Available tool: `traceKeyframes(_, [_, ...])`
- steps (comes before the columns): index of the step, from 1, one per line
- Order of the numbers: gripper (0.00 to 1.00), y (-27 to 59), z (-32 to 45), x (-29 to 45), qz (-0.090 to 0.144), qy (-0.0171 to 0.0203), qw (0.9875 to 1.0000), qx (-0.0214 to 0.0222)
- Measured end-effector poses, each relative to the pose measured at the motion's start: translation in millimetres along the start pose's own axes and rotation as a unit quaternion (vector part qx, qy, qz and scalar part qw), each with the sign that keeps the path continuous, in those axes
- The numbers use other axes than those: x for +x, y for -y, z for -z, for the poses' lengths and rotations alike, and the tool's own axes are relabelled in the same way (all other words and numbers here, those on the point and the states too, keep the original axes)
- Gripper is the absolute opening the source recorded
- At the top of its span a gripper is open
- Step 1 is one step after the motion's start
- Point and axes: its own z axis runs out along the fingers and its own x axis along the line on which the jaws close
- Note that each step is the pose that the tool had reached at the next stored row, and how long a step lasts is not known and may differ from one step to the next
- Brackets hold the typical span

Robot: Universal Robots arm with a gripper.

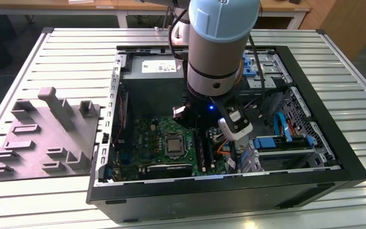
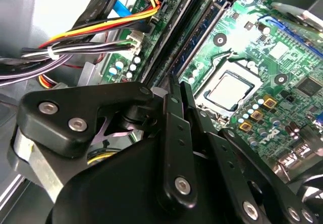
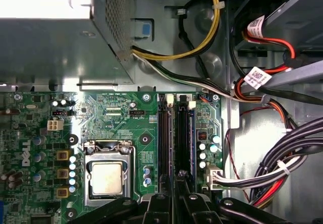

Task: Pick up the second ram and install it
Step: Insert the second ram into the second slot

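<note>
Exterior view: gripper (image 1: 199, 131), fingers pressed narrowly together, low over the motherboard (image 1: 148, 143), above the second ram (image 3: 180, 143) seated in its slot.

Wrist views close above motherboard (image 3: 121, 118)

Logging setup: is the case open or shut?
Open. The case lies on its side with no panel over it, so the motherboard and power supply show from above.

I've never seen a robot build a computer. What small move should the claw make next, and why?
Probably a slow, straight push down: the claw sits low in the case, lined up over the long black memory slots beside the processor.
</note>
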Motion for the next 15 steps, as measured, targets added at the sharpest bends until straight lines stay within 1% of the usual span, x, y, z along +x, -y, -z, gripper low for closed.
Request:
traceKeyframes(2, [0.18,-0.1,1.3,0.0,0.000,0.0000,1.0000,0.0000])
traceKeyframes(7, [0.18,-0.1,1.7,-0.1,0.000,0.0000,1.0000,0.0000])
traceKeyframes(8, [0.18,-0.1,1.0,0.0,0.000,0.0000,1.0000,0.0000])
traceKeyframes(12, [0.18,0.4,-5.8,-0.1,0.000,0.0000,1.0000,0.0000])
traceKeyframes(15, [0.18,0.5,-8.1,-0.6,0.000,0.0000,1.0000,0.0000])
